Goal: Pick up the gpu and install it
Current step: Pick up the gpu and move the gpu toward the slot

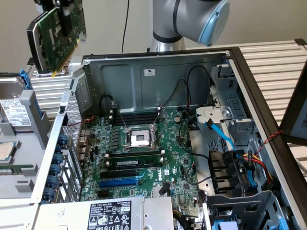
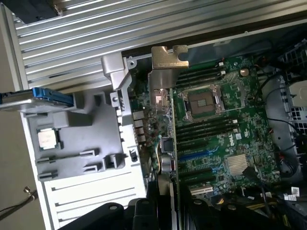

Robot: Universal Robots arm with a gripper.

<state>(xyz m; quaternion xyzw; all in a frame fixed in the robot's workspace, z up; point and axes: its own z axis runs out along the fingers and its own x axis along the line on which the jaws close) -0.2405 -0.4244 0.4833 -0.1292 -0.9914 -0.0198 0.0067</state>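
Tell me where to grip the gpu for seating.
Likely the long edge opposite the gold contacts, pinching both flat faces from above, as the gripper holds the gpu now; that leaves contacts and silver bracket free.

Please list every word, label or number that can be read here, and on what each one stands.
"DELL": white print on the motherboard.
Power supply label: print too small to read.
White sticker on the case's back wall: too small to read.
Hard drive label: blurred.
gpu: no readable text.
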